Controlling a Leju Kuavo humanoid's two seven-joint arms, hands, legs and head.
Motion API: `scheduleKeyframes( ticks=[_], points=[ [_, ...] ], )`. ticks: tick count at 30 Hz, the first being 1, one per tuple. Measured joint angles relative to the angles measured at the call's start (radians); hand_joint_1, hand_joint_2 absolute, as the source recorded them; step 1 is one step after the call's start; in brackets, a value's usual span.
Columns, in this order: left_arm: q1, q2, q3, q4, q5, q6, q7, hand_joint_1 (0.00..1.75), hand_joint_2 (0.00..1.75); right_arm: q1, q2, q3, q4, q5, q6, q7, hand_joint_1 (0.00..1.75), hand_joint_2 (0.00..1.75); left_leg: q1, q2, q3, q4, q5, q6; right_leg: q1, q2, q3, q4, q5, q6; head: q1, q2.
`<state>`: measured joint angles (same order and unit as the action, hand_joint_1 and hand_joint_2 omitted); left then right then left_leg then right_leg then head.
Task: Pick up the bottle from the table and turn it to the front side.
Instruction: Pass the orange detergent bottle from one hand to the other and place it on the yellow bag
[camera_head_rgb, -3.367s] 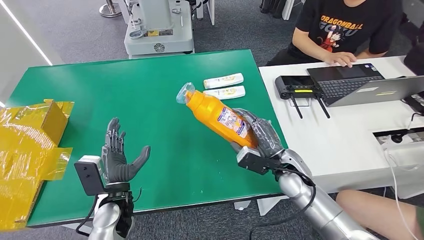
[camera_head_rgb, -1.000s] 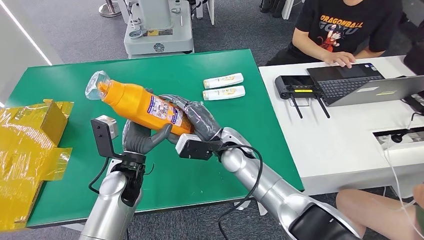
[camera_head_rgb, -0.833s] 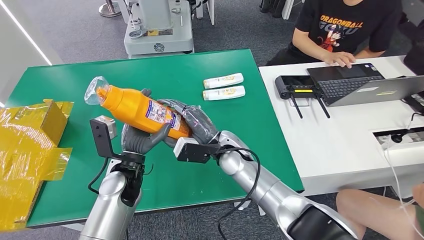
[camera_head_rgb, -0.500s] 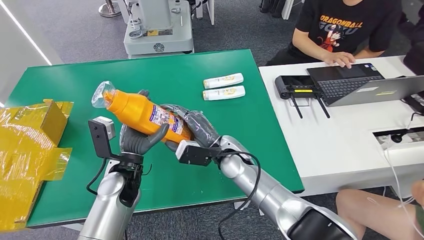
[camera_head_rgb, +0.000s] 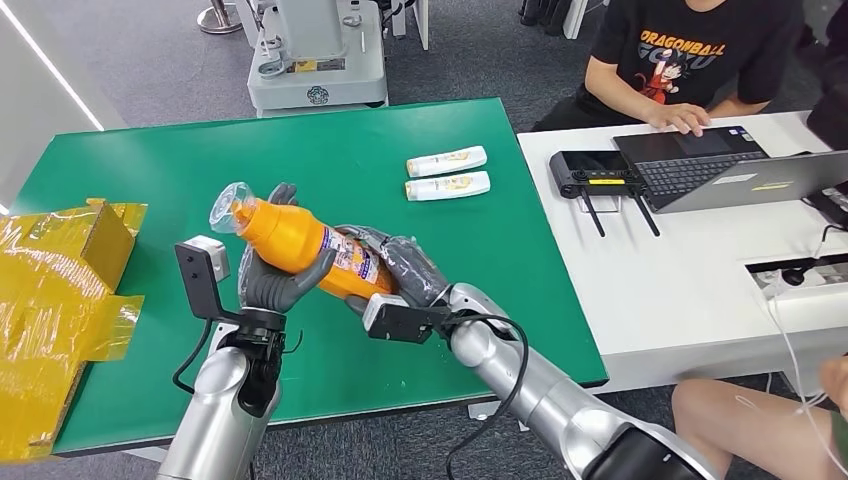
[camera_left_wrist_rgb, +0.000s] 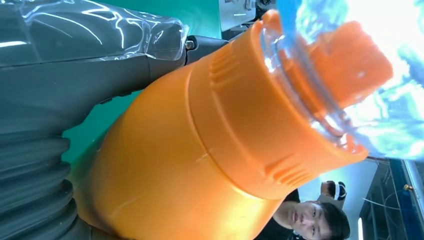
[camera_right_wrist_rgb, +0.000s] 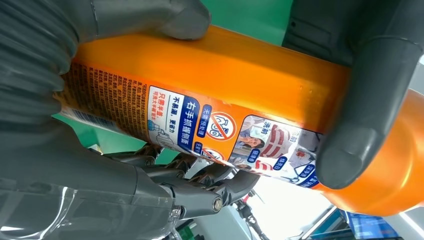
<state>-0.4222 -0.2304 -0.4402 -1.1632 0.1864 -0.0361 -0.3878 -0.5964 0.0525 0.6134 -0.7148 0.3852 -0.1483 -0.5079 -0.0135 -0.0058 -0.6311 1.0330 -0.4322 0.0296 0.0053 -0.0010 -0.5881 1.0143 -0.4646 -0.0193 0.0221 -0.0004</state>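
While both hands hold bottle (camera_head_rgb: 305, 245), green table (camera_head_rgb: 420, 290) below, grey floor.

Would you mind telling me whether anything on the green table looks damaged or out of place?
The yellow cardboard box at the table's left edge is wrapped in wrinkled tape with loose ends. The orange bottle is held tilted by both hands, intact, and the two small white tubes lie neatly side by side.
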Motion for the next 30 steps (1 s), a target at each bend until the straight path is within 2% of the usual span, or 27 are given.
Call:
scheduleKeyframes(
  ticks=[2,4,6,9,27,30],
  points=[
    [0.000,0.000,0.000,0.000,0.001,-0.003,0.000,0.69,1.75,0.001,-0.004,0.000,0.000,0.002,0.001,0.004,1.75,1.75,0.000,0.000,0.000,0.000,0.000,0.000,0.000,0.000,0.000,0.000,0.000,0.000,0.000,0.000],
    [0.000,0.000,0.001,0.001,0.001,-0.006,0.000,1.48,1.75,0.002,-0.008,0.000,0.001,0.003,0.002,0.007,1.75,1.75,0.000,0.000,0.000,0.000,0.000,0.000,0.000,0.000,0.000,0.000,0.000,0.000,0.000,0.000],
    [0.000,0.000,0.001,0.003,0.002,-0.009,0.000,1.63,1.75,0.003,-0.012,0.000,0.002,0.003,0.003,0.009,1.75,1.75,0.000,0.000,0.000,0.000,0.000,0.000,0.000,0.000,0.000,0.000,0.000,0.000,0.000,0.000],
    [0.000,0.000,0.001,0.007,0.010,-0.017,0.000,1.75,1.75,0.003,-0.017,0.000,0.003,0.001,0.000,0.010,1.75,1.75,0.000,0.000,0.000,0.000,0.000,0.000,0.000,0.000,0.000,0.000,0.000,0.000,0.000,0.000],
    [0.000,-0.001,0.006,0.035,0.050,-0.027,0.000,1.75,1.75,0.045,-0.028,-0.015,-0.024,-0.014,-0.019,0.010,1.75,1.75,0.000,0.000,0.000,0.000,0.000,0.000,0.000,0.000,0.000,0.000,0.000,0.000,0.000,0.000],
    [0.000,-0.001,0.006,0.036,0.052,-0.026,0.000,1.75,1.75,0.050,-0.030,-0.019,-0.031,-0.009,-0.021,0.012,1.62,1.75,0.000,0.000,0.000,0.000,0.000,0.000,0.000,0.000,0.000,0.000,0.000,0.000,0.000,0.000]
  ],
)
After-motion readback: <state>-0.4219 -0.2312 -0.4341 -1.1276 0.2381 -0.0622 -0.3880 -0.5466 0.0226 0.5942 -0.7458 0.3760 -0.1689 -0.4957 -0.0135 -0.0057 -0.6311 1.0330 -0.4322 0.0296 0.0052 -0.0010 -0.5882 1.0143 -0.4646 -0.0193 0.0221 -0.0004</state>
